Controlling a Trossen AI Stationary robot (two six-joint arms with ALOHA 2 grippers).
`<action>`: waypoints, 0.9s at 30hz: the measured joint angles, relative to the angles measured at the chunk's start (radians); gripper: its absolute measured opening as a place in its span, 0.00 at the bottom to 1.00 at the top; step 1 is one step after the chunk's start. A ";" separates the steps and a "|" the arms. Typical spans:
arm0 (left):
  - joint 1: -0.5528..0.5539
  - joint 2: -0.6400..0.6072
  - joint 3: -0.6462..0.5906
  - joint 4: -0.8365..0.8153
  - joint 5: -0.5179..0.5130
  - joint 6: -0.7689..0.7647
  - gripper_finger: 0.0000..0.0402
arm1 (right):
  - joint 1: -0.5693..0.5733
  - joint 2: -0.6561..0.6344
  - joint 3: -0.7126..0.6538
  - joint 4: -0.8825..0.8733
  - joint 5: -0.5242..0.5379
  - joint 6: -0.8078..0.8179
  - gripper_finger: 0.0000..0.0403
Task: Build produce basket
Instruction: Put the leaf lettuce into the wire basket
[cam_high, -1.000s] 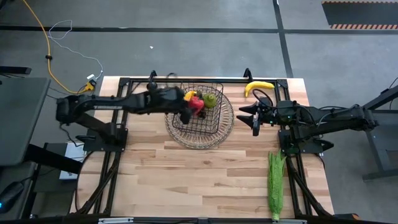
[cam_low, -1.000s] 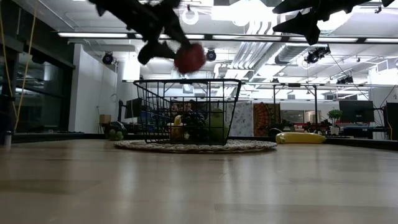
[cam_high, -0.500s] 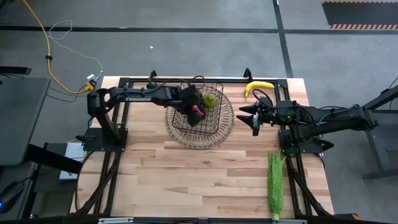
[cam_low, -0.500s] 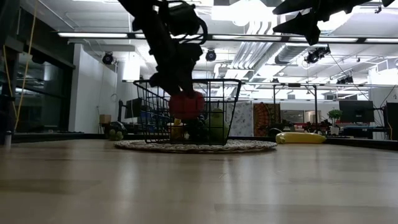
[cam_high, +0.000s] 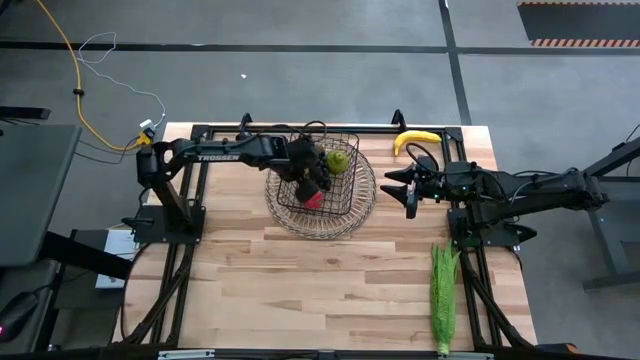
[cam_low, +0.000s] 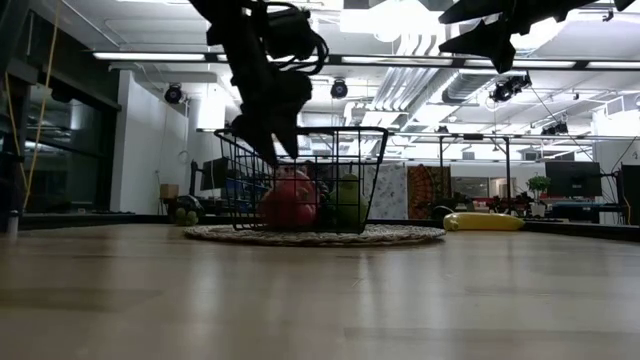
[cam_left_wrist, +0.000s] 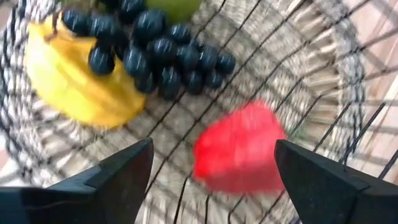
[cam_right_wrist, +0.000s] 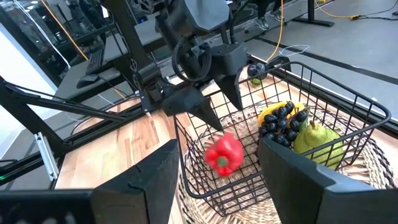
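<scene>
The dark wire basket (cam_high: 352, 215) stands on its round woven base at the table's far middle. My left gripper (cam_high: 312, 172) is open just above the basket's inside (cam_left_wrist: 211, 152). The red pepper (cam_left_wrist: 239, 149) is below its fingers, apart from them, low in the basket's near-left part (cam_low: 288, 200). The dark grape bunch (cam_left_wrist: 155, 53), a yellow-orange fruit (cam_left_wrist: 74, 81) and a green fruit (cam_high: 338, 160) also lie in the basket. My right gripper (cam_high: 408, 190) is open and empty, high to the right of the basket. The banana (cam_high: 415, 140) lies on the table at the far right.
The long green corn ear (cam_high: 443, 295) lies along the table's right edge, toward the near side. Black frame rails run along the table's far edge and both sides. The near half of the wooden table (cam_high: 300, 290) is bare but for the corn.
My left gripper has gone down over the basket with the red pepper, then opened and let it go. The pepper has dropped from above the rim to the basket's bottom.
</scene>
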 joint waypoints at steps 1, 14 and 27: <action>0.006 -0.011 -0.002 -0.011 0.014 0.000 0.81 | 0.000 0.000 0.000 0.000 0.000 0.000 0.53; 0.011 -0.373 -0.034 0.279 0.087 -0.027 0.79 | 0.000 0.000 0.000 0.000 -0.003 -0.007 0.53; -0.046 -0.839 -0.560 0.885 0.083 -0.131 0.79 | 0.000 0.000 0.000 -0.001 -0.003 -0.019 0.53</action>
